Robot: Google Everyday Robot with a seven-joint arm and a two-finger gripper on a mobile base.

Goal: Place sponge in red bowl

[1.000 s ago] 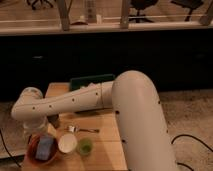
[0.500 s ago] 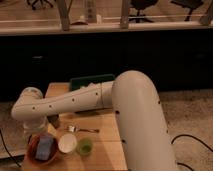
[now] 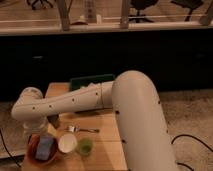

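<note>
At the table's near left corner the sponge [image 3: 45, 148] lies inside the red bowl [image 3: 34, 154], just as it did a moment ago; nothing has shifted. Just above it the gripper [image 3: 39, 128] hangs under the white arm [image 3: 75, 102], which hides it, so I cannot tell how its jaws stand. Beside the bowl sit a white bowl [image 3: 67, 143], a green cup [image 3: 85, 146], a fork [image 3: 82, 129] and, farther back, a green tray [image 3: 92, 79].

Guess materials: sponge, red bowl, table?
Sponge: soft foam, matte blue-grey, lying in the bowl. Red bowl: likely plastic, smooth reddish-orange rim. Table: light wood, faint grain. The hand sits just above the bowl, largely hidden by the arm.
</note>
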